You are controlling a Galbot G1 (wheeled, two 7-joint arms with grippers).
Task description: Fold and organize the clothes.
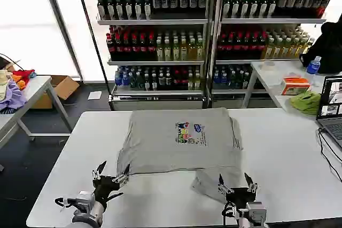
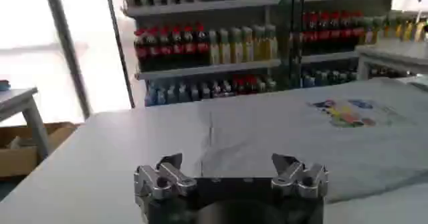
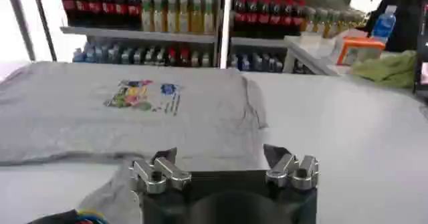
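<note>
- A light grey T-shirt (image 1: 179, 140) is seen spread on the white worktop (image 1: 278, 148), print side up, near the middle of the surface.
- A small multicoloured chest print (image 1: 188, 132) is shown on the upper half of the shirt.
- The shirt's sides appear folded inward, and a loose flap of grey cloth (image 1: 211, 181) is left hanging out at the near right corner, toward the robot.
- The left tool (image 1: 110, 175) is held just above the worktop at the shirt's near left corner; its fingers are spread apart and nothing is gripped.
- In the left wrist view, the left tool (image 2: 231, 170) is seen with jaws parted, the shirt edge (image 2: 294, 138) lying just beyond it.
- The right tool (image 1: 237, 185) is held at the loose flap on the near right; its fingers are likewise spread, with no cloth pinched.
- In the right wrist view, the right tool (image 3: 224, 167) is seen over the grey cloth (image 3: 134, 112), jaws parted.
- Shelves of bottled drinks (image 1: 160, 36) are seen behind the worktop.
- A lime-green cloth (image 1: 306, 101) is seen on a side table at the right.
</note>
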